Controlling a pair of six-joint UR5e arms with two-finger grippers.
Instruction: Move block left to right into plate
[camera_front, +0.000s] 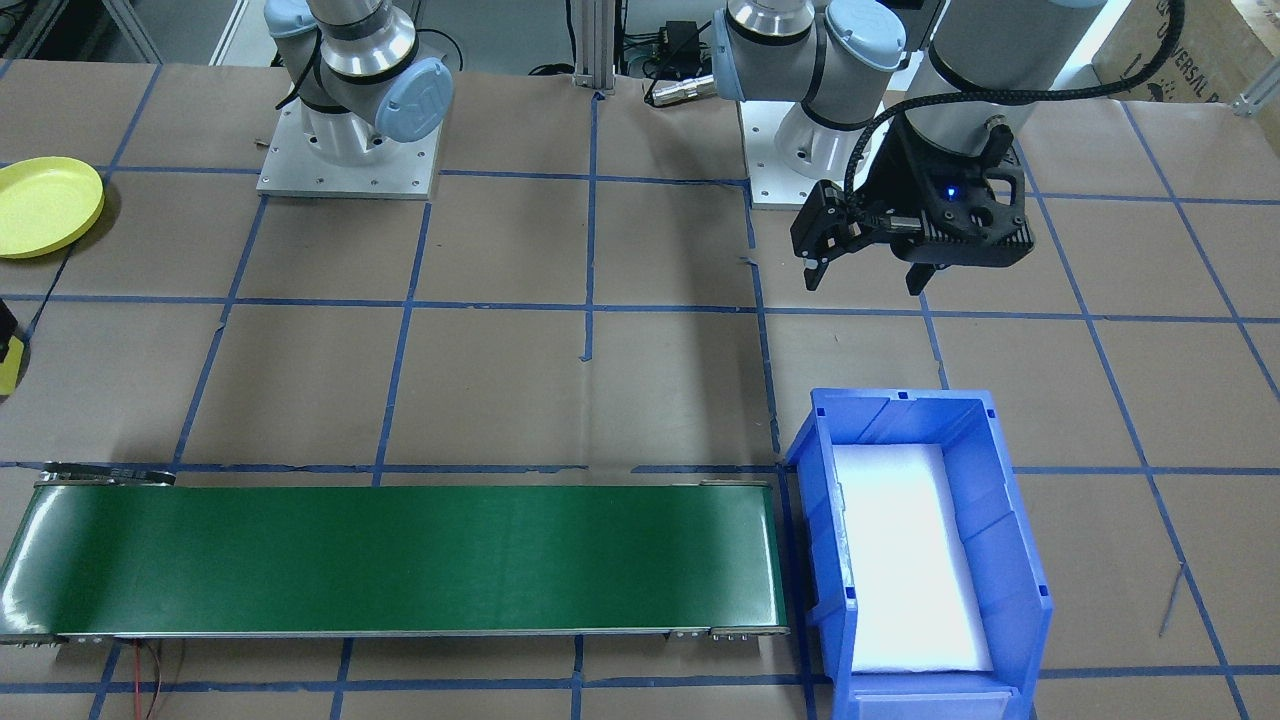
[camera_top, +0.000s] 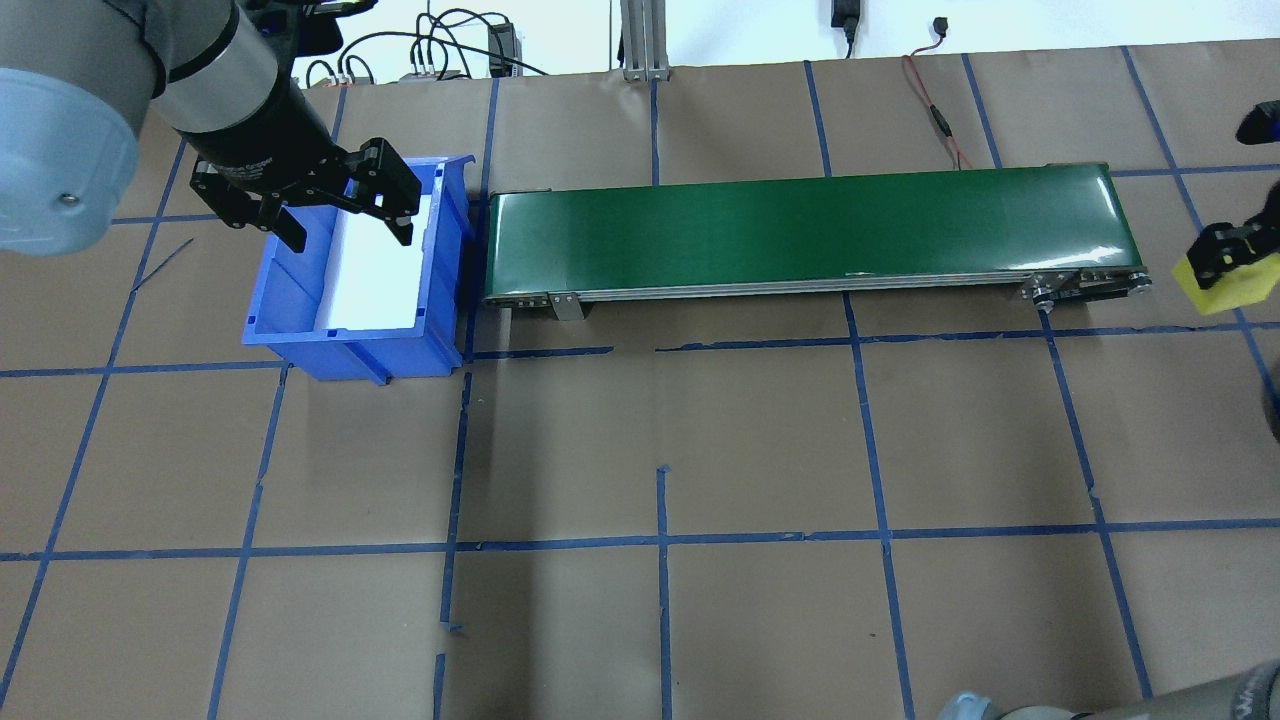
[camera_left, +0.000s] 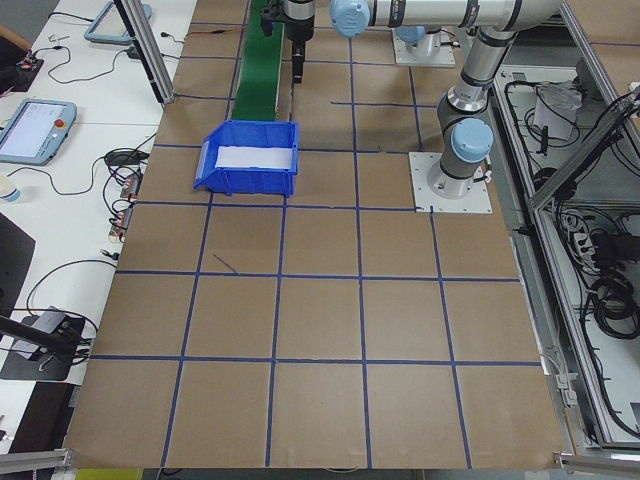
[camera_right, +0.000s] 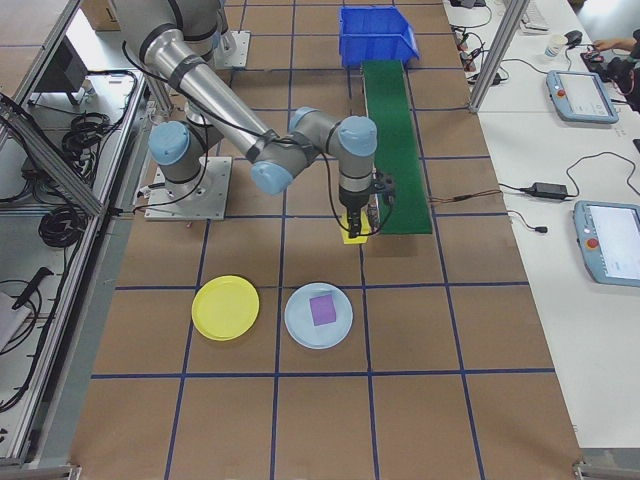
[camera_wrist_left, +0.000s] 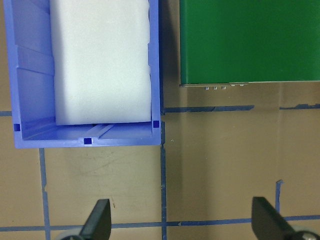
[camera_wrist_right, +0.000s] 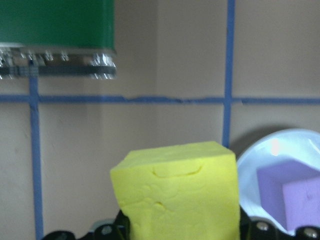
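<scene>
1. I am starting at the left: the left gripper (camera_top: 318, 203) is hanging with its jaws spread wide and nothing between them, over the near wall of the blue bin (camera_top: 300, 345). In its wrist view only the two fingertips (camera_wrist_left: 98, 220) are showing, far apart, above bare paper.
2. The bin is holding only a white foam liner (camera_wrist_left: 102, 60), and the green belt (camera_top: 810, 232) just beside it, at its 3 o'clock in the overhead view, is carrying nothing.
3. Past the belt's far end, the right gripper (camera_top: 1222, 262) is clamping the yellow block (camera_wrist_right: 177, 190) from two opposite sides, lifted off the table.
4. I am reading the block as light, soft foam: its face is showing dents and creases, so I judge it will squash rather than slip. The flat side faces are the place to grip, and gently.
5. The yellow plate (camera_right: 225, 307) is lying bare at about 8 o'clock from the block in the right-side view, apart from it.
6. A pale blue plate (camera_right: 318, 316), a short gap from the yellow one, is already holding a purple cube (camera_right: 322, 310), so I am aiming past it.
</scene>
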